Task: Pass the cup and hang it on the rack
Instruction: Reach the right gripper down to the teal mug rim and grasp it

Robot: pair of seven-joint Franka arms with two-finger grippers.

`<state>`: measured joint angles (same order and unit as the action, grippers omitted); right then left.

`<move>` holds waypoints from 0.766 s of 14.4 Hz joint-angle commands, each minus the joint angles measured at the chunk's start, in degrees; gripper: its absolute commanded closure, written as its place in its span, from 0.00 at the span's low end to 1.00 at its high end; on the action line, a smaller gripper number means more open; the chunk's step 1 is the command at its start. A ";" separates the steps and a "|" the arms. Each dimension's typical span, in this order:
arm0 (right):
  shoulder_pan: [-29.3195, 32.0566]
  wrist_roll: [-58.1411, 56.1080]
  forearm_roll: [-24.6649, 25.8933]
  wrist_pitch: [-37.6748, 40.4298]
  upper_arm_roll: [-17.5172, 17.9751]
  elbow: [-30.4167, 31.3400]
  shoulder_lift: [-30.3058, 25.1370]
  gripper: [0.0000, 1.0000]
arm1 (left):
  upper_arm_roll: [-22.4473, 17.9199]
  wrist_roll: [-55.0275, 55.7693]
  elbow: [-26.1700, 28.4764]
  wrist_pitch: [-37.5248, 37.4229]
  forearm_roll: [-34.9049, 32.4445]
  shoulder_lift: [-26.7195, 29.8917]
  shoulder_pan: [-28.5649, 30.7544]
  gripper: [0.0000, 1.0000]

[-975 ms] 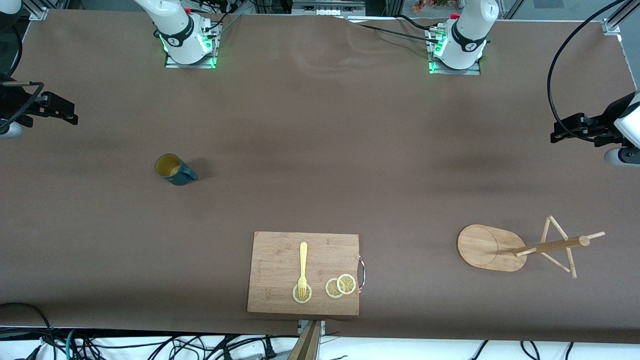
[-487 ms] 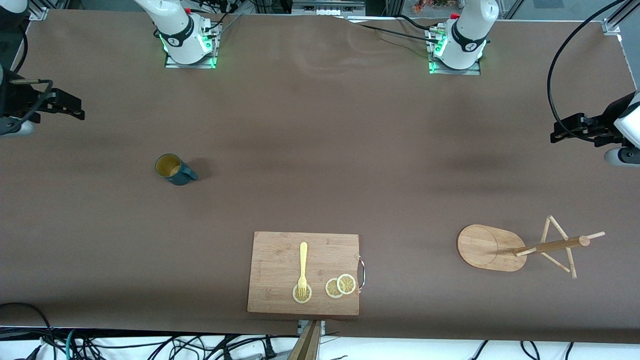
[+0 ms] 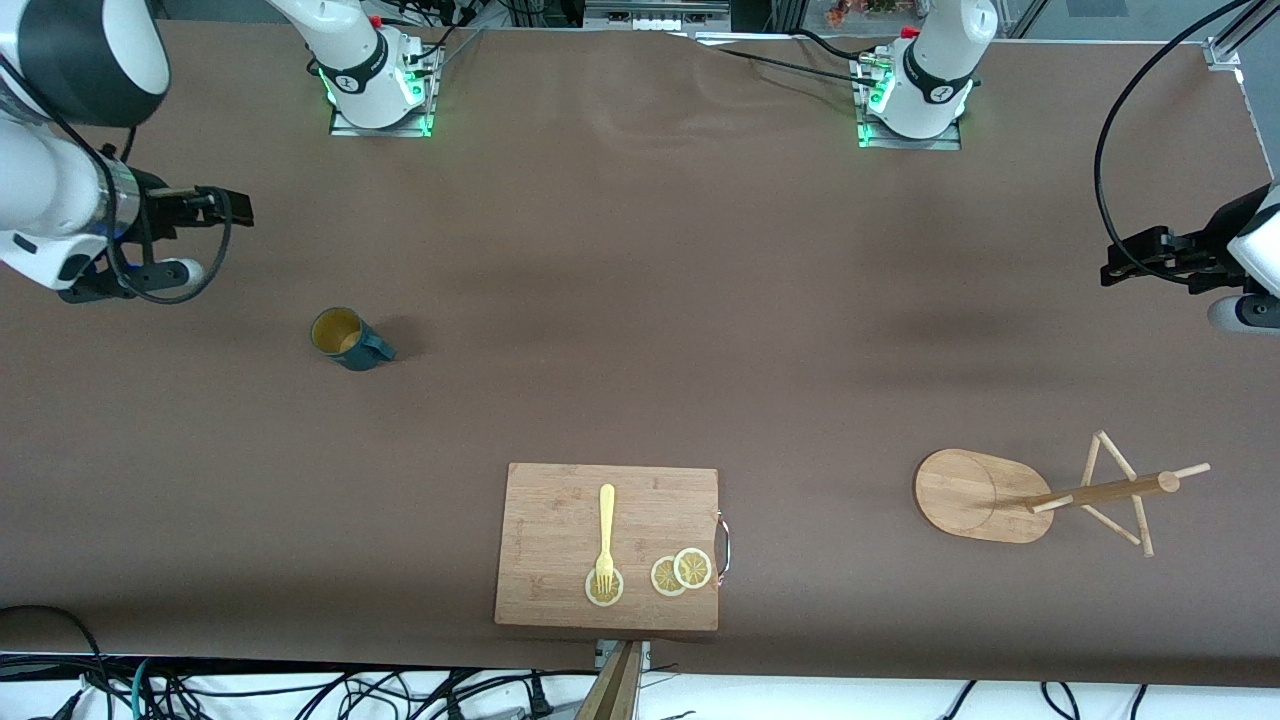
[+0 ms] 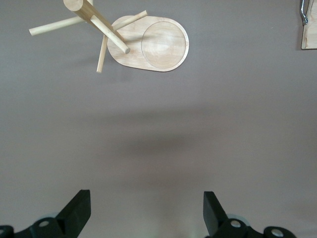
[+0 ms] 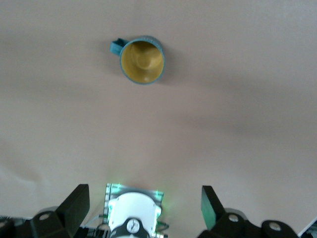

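Writing is nowhere legible on cup [image 3: 345,338] or rack [image 3: 1040,493].

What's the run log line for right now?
stage: approach | cup: upright on table, untouched | rack: empty | right gripper: open, short of cup | left gripper: open, waiting

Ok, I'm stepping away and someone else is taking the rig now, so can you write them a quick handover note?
Right gripper: open, empty, in the air above the table at the right arm's end, with the cup below it.
Left gripper: open, empty, waiting at the left arm's end.
Cup: upright on the table, untouched.
Rack: standing at the left arm's end, nearer the front camera than the cup; nothing hangs on it.
Done: nothing yet.
Left: pick up the cup, pass it to the left gripper, hang it on a peg.
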<state>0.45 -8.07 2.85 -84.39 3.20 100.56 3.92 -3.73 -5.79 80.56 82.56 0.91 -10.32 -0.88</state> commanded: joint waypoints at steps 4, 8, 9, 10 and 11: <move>0.08 7.44 0.32 -32.20 -0.91 26.33 -11.48 0.00 | -0.22 0.69 -1.72 -0.38 1.11 -1.02 -0.61 0.00; -0.01 8.86 0.32 -46.00 -0.74 29.78 -6.58 0.00 | -0.40 0.25 -1.72 -0.38 1.20 -1.11 -0.52 0.00; -0.01 9.04 0.32 -48.65 -0.74 29.78 -4.56 0.00 | -0.40 0.25 -1.72 -0.38 1.20 -1.11 -0.52 0.00; -0.01 9.13 0.23 -50.33 -0.74 29.78 -3.14 0.00 | -0.40 0.25 -1.72 -0.38 1.20 -1.11 -0.52 0.00; -0.01 9.65 0.23 -51.91 -0.74 29.96 -1.65 0.00 | -0.40 0.25 -1.72 -0.29 1.20 -1.20 -0.52 0.00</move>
<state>0.49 0.07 2.84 -132.72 2.30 130.48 -0.83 -3.71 -5.79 80.56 82.56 0.91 -10.49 -1.23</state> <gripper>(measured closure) 0.000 0.000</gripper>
